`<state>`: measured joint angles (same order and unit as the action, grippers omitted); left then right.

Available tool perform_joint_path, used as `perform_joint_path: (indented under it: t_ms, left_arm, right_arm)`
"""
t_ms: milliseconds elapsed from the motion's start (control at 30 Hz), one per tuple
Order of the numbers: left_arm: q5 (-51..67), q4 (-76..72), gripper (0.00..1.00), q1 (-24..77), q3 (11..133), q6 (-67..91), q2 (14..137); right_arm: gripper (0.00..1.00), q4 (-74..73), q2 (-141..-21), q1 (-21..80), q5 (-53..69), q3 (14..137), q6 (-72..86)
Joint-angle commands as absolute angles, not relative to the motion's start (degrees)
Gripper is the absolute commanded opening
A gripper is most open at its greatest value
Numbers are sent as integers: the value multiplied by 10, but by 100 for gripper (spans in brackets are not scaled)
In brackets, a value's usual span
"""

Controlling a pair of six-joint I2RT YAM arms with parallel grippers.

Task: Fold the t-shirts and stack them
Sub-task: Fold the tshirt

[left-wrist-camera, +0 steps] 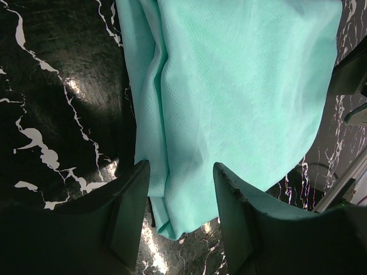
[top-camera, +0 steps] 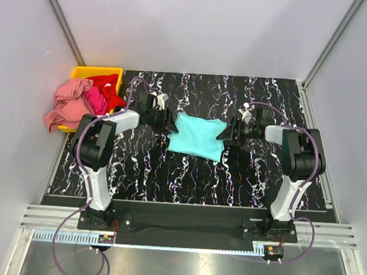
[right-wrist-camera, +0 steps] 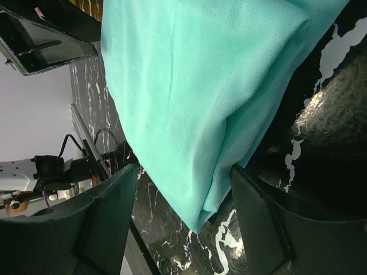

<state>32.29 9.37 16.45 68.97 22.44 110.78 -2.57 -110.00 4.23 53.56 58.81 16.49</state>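
Observation:
A turquoise t-shirt lies folded into a rough rectangle in the middle of the black marbled table. My left gripper sits low at its left edge, jaws apart. In the left wrist view a corner of the turquoise t-shirt lies between the open fingers of the left gripper, unpinched. My right gripper is at the shirt's right edge, also open. In the right wrist view the right gripper straddles a corner of the cloth. A salmon pink shirt, a magenta one and a red one are heaped at the yellow bin.
The yellow bin stands at the table's far left corner, with the pink shirt spilling over its left side. White walls close in left, right and behind. A metal rail runs along the near edge by the arm bases.

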Motion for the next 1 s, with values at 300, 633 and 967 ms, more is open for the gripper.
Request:
perform_joint_path:
  t_ms: [300,633,967]
  left_arm:
    - [321,57,53,179,751,274,1024]
    - [362,-12,52,235,817,324,1135]
    - [375,-66,52,240,839,371,1229]
  right_arm:
    - [75,-10,-1107,43,536,584,190]
    - [74,-62,-1090,43,483,592,187]
    - [71,-8,-1105,45,524,579,209]
